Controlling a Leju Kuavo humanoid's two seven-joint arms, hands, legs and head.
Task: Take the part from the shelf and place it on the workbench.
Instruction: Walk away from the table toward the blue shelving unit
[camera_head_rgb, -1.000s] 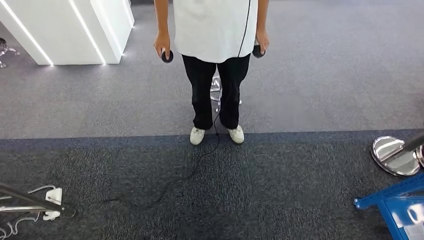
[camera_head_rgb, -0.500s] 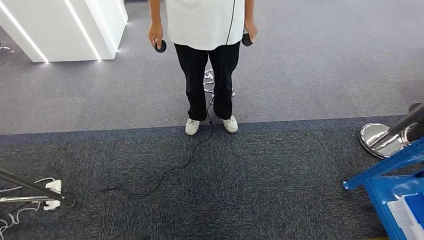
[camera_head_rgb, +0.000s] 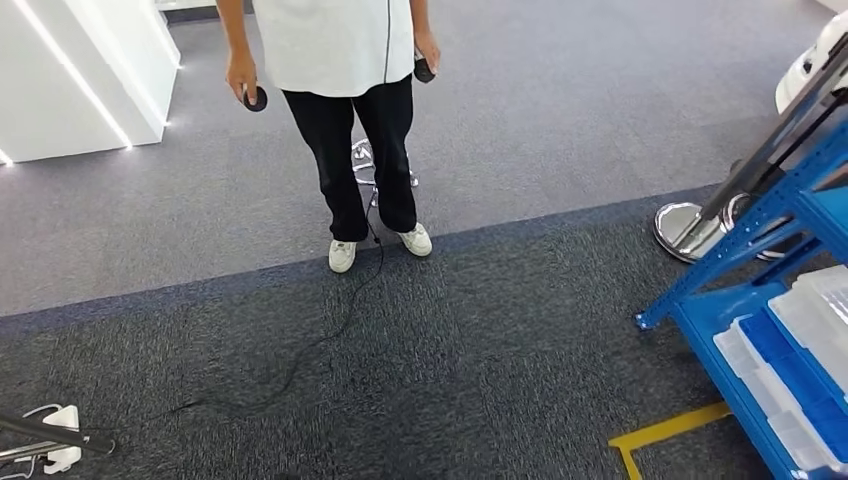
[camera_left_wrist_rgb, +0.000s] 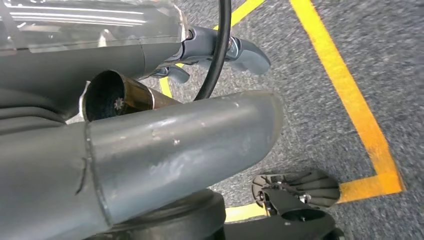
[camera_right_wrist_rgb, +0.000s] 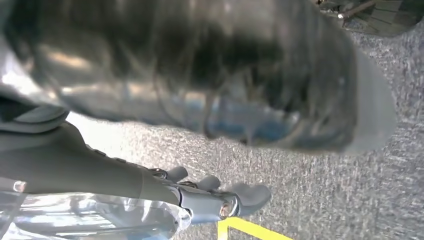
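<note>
A blue metal shelf (camera_head_rgb: 735, 300) stands at the right edge of the head view. Clear and white plastic bins (camera_head_rgb: 815, 320) lie on its low level, and I cannot make out a separate part in them. My left hand (camera_left_wrist_rgb: 225, 50) hangs over the carpet beside my body, its fingers loosely apart and holding nothing. My right hand (camera_right_wrist_rgb: 215, 195) also hangs over the carpet, its fingers apart with nothing in them.
A person (camera_head_rgb: 340, 60) in a white top stands ahead, a dark controller in each hand, with a black cable (camera_head_rgb: 330, 330) trailing across the carpet. A chrome stand base (camera_head_rgb: 685, 228) sits by the shelf. Yellow floor tape (camera_head_rgb: 665, 428) lies before it. A white counter (camera_head_rgb: 70, 80) is far left.
The camera has turned to the right, so the whole scene has slid left. More of the blue shelf and its bins has come into view, along with the yellow tape.
</note>
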